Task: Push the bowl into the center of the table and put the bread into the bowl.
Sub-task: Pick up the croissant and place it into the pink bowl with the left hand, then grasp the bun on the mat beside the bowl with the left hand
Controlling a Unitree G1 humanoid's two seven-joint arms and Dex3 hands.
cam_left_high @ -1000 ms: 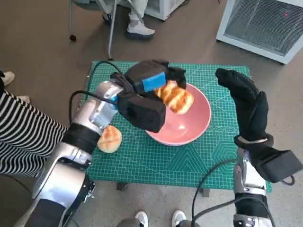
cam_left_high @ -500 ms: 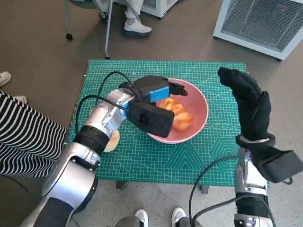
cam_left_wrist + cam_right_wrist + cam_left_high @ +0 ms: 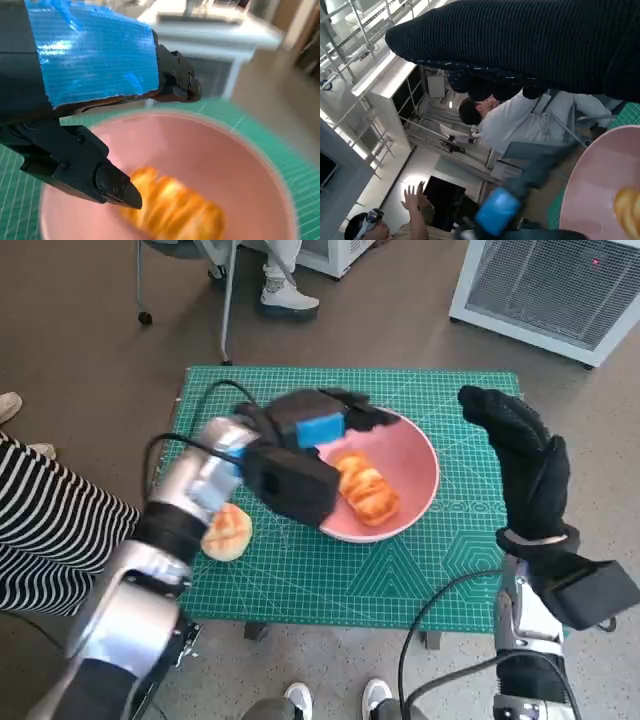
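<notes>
Bread [image 3: 366,491]: golden, ridged loaf lying in pink bowl [image 3: 420,455]; left hand [image 3: 318,427] above, fingers spread, empty.

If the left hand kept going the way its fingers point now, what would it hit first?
Probably the far rim of the pink bowl; the left hand hovers over it, fingers aimed across, bread lying below. Height unclear, so it might pass above.

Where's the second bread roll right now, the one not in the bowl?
In the head view the round roll lies on the green mat near the table's left edge, beside the left forearm and left of the pink bowl.
</notes>
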